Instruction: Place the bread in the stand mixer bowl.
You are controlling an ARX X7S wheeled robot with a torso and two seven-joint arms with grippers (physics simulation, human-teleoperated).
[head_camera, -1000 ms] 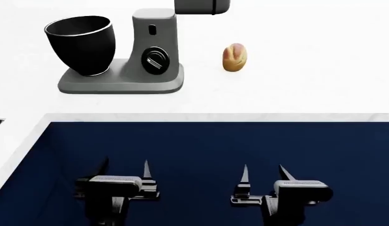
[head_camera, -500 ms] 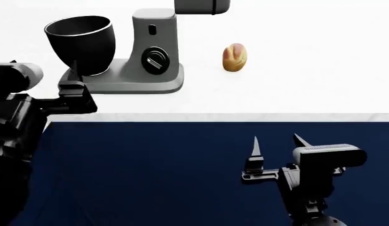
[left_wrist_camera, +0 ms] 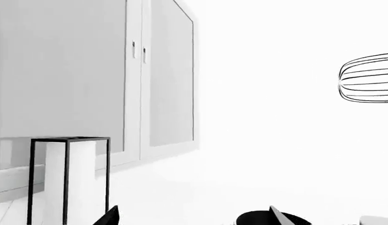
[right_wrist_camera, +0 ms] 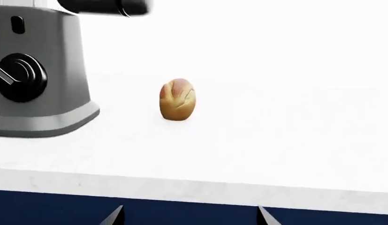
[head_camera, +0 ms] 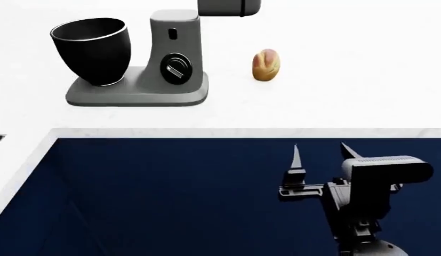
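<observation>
The bread (head_camera: 267, 65) is a small golden-brown roll lying on the white counter, right of the grey mixer body (head_camera: 175, 58). It also shows in the right wrist view (right_wrist_camera: 178, 100), ahead of the fingertips and far off. The stand mixer bowl (head_camera: 92, 50) is glossy black and stands empty on the mixer's base at the left. My right gripper (head_camera: 321, 152) (right_wrist_camera: 190, 218) is open and empty, over the dark blue front below the counter edge. My left gripper (left_wrist_camera: 194, 218) is open, empty and out of the head view. A black rounded shape (left_wrist_camera: 256, 219) sits by one fingertip; I cannot tell what it is.
The white counter (head_camera: 348, 96) stretches right of the bread. The mixer head (head_camera: 230, 6) overhangs at the top. A dark blue surface (head_camera: 170, 186) lies below the counter edge. The left wrist view shows grey cabinet doors (left_wrist_camera: 87, 79) and a black-framed stand (left_wrist_camera: 70, 178).
The left arm rose at the left edge, then left the head view. The right gripper moved up toward the counter edge and slightly right, still open.
</observation>
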